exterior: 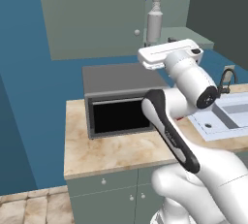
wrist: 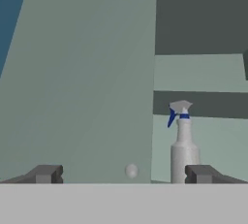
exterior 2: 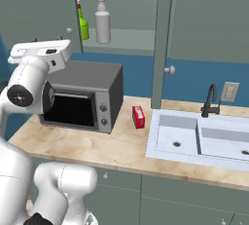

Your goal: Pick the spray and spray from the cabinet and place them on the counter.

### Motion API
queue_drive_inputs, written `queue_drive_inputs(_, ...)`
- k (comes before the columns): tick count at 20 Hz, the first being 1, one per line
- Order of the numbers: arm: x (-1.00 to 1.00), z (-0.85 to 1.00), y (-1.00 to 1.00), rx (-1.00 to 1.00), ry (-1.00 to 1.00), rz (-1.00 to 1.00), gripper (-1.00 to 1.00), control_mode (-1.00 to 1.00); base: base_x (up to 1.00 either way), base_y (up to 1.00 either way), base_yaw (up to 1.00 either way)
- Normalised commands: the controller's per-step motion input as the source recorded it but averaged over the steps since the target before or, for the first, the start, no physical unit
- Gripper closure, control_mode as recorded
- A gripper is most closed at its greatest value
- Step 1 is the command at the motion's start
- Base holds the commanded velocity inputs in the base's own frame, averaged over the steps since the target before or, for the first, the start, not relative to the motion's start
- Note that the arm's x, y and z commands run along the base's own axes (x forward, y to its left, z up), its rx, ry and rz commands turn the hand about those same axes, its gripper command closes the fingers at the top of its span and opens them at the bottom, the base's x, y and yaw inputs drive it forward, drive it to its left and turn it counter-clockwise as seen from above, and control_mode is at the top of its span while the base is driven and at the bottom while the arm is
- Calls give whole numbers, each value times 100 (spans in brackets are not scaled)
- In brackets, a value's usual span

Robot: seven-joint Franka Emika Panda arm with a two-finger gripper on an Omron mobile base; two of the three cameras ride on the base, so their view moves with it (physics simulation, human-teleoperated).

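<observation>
beige marbled stone-look counter (exterior 2: pixel 116 148), smooth and flat, carries one boxy grey toaster oven (exterior 2: pixel 92 97), one flat red box (exterior 2: pixel 138 117) and one pale sink basin (exterior 2: pixel 194 139). two-finger gripper (wrist: pixel 123 174), dark tips spread wide, nothing between. beyond, grey-green wall cabinet (exterior 2: pixel 199 19) stands open: one tall grey-white trigger bottle (exterior 2: pixel 102 19), blue-white nozzle, and left of it one shorter green trigger bottle (exterior 2: pixel 83 24), both upright on its lower shelf.
</observation>
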Motion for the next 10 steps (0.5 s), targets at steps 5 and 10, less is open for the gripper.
queue_drive_inputs(5,27,-6,0,0,0,0,-100,-100,0,0,0)
queue_drive_inputs(10,28,-6,0,0,0,0,-100,-100,0,0,0)
